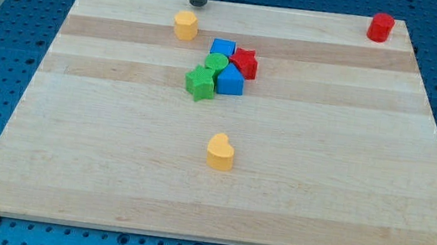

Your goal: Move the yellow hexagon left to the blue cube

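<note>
The yellow hexagon [185, 26] stands near the board's top edge, left of centre. The blue cube [222, 49] lies to its lower right, at the top of a tight cluster. My tip [196, 2] rests at the board's top edge, just above and slightly right of the yellow hexagon, a small gap apart from it. The cluster also holds a red star [245, 62], a green cylinder [216, 62], a green star [200, 83] and a second blue block with a peaked top [230, 80].
A yellow heart-shaped block [220, 152] lies alone at the board's middle, toward the view's bottom. A red cylinder [380, 27] stands at the top right corner. The wooden board [347, 173] sits on a blue perforated table.
</note>
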`<action>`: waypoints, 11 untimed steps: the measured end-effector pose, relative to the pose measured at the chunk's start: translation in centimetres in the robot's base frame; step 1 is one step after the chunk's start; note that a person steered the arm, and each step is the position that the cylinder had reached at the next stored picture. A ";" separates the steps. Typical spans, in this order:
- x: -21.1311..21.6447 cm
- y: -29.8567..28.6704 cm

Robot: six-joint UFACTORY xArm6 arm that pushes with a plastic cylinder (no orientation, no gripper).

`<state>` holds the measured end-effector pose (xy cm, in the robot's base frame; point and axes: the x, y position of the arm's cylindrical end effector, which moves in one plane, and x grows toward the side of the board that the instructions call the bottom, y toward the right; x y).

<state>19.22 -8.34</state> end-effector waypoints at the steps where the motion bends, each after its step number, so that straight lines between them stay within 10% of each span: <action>1: 0.0 1.5; 6: 9.5 0.0; 11: 3.1 -2.5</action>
